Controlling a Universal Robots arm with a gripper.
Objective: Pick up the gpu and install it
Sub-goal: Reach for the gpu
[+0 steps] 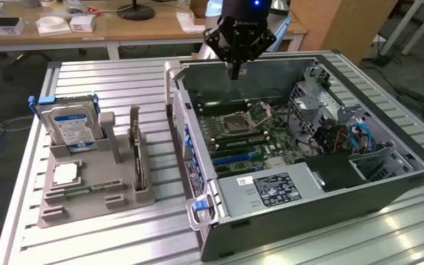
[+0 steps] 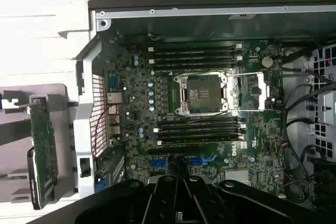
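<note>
The gpu [image 1: 136,157] stands on edge as a thin dark card in a slot of the grey parts holder [image 1: 94,207], on the exterior view's left. In the wrist view the gpu [image 2: 43,150] shows as a slim board in that holder, beside the case's rear wall. My gripper [image 1: 234,73] hangs over the far side of the open computer case [image 1: 344,190], well apart from the gpu. Its fingers are shut together with nothing between them. The wrist view has the gripper [image 2: 178,187] above the motherboard [image 2: 131,108], near the blue expansion slots [image 2: 202,160].
The holder also carries a silver hard drive [image 1: 72,127] with a blue-white label, a processor [image 1: 64,174] and a green memory stick [image 1: 86,191]. Inside the case lie the open processor socket [image 2: 202,94], memory slots [image 2: 194,55], cables [image 1: 359,138] and a power supply [image 1: 271,190]. Desks stand behind.
</note>
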